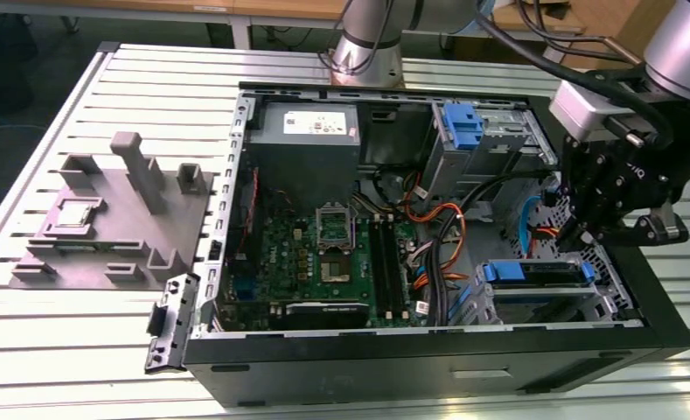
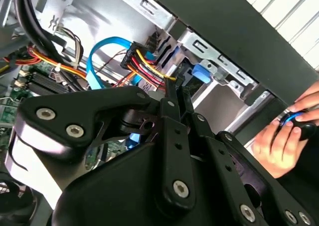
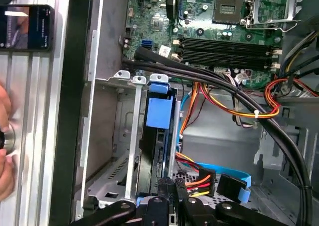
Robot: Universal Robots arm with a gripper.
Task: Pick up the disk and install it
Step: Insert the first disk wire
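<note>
The disk [image 1: 537, 273], in its bright blue carrier, sits in the lower drive cage at the front corner of the open computer case, on the exterior view's right. In the first wrist view the disk [image 3: 159, 113] stands on edge between the cage's metal rails. My gripper [image 1: 581, 234] hangs just above that cage, inside the case. Its black fingers [image 3: 165, 188] lie close together with something thin between them. In the first wrist view my gripper [image 3: 173, 182] is at the disk's end, next to the power and blue data cable plugs [image 3: 209, 178]. In the second wrist view my gripper [image 2: 178, 89] points at the cables.
A second blue carrier [image 1: 462, 127] sits in the upper bay. The motherboard [image 1: 321, 254], the power-supply box [image 1: 310, 131] and loose cables [image 3: 234, 94] crowd the case. A grey fixture [image 1: 111, 219] stands on the slatted table. A person's hand [image 2: 279, 141] rests outside the case, near a phone [image 3: 27, 27].
</note>
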